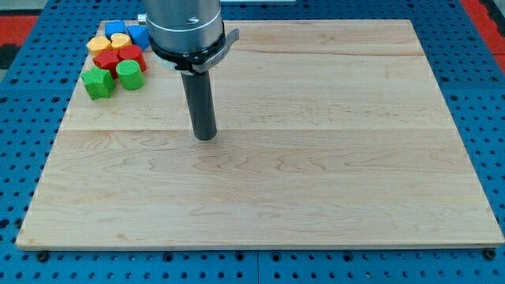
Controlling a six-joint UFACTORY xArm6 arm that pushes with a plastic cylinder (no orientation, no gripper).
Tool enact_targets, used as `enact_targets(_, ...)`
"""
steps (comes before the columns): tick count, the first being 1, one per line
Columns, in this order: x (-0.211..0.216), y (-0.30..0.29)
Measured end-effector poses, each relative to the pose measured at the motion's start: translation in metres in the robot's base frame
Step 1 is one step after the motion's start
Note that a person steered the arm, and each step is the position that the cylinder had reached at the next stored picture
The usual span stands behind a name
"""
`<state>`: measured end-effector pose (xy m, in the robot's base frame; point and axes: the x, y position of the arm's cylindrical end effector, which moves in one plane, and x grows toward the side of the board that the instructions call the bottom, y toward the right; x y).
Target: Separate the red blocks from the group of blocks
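Claw state could not be told, since the arm showed only a straight dark rod under a silver metal collar (186,31). My tip (205,138) rested on the pale wooden tabletop (316,173), left of the middle of the view and in its upper half. It touched no block and stood well apart from the group, toward the view's right and bottom of it.

All the blocks sat bunched in the top-left corner of the tabletop. The two red blocks lay in the middle of the cluster, touching each other: the right red block (131,55) just above the green cylinder (129,75), and the left red block (106,61) just above the green star-like block (98,82). Their exact shapes could not be made out. Above the red pair lay a yellow block (119,40) and an orange-yellow block (99,45), pressed against them. Furthest toward the view's top were a blue block (117,29) and a second blue block (138,36), the latter partly hidden behind the collar. The tabletop sat on a blue perforated base (16,118).
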<state>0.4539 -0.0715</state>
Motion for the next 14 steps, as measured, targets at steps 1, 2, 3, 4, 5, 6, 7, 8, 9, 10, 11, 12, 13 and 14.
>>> enact_targets(1, 0.000, 0.000)
enact_targets(2, 0.000, 0.000)
enact_targets(3, 0.000, -0.007)
enact_targets(4, 0.014, -0.027)
enact_targets(5, 0.059, -0.101)
enact_targets(6, 0.025, -0.209)
enact_targets(7, 0.008, -0.232)
enact_targets(8, -0.014, -0.233)
enact_targets(9, -0.060, -0.227)
enact_targets(10, -0.104, -0.228)
enact_targets(11, -0.122, -0.214)
enact_targets(12, -0.138, -0.176)
enact_targets(13, -0.152, -0.148)
enact_targets(14, -0.157, -0.148)
